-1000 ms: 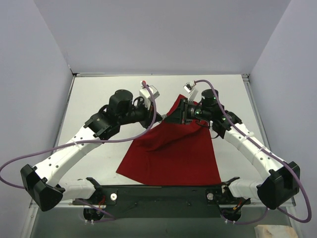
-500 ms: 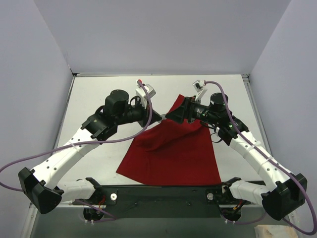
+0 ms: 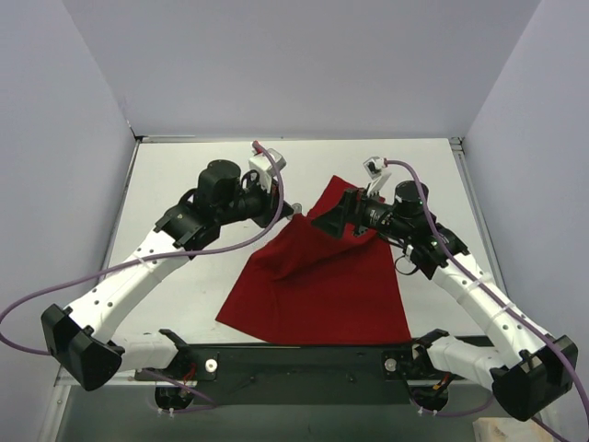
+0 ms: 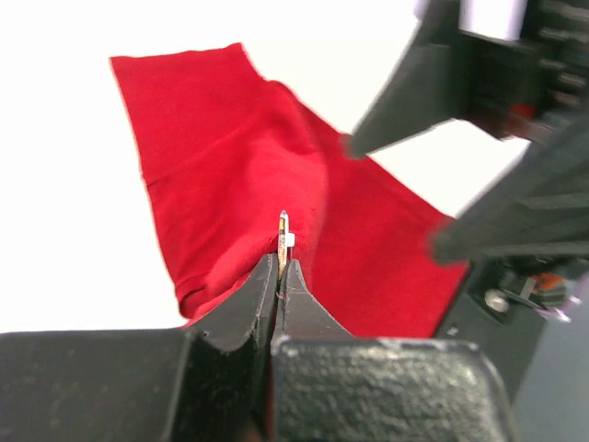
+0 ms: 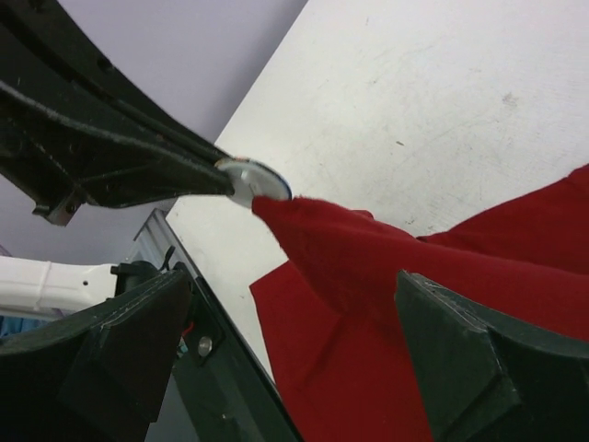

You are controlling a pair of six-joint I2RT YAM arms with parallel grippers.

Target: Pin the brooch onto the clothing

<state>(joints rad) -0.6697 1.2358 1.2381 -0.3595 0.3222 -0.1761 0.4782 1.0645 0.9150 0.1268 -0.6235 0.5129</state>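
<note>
Across the counter [image 3: 175, 175] the dark red T-shirt [image 3: 322, 285] lies spread, with a fold lifted into a peak at its 12 o'clock edge. The right claw [image 3: 331, 217], closed a second ago, now gapes wide beside that peak. The left claw [image 4: 281, 269] at 11 o'clock stays pinched on the brooch [image 5: 253, 180], which meets the tip of the fabric.

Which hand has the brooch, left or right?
The left hand: it is pinched shut on the brooch, with the shirt peaked up against it. The right hand stands wide open, holding nothing.
</note>
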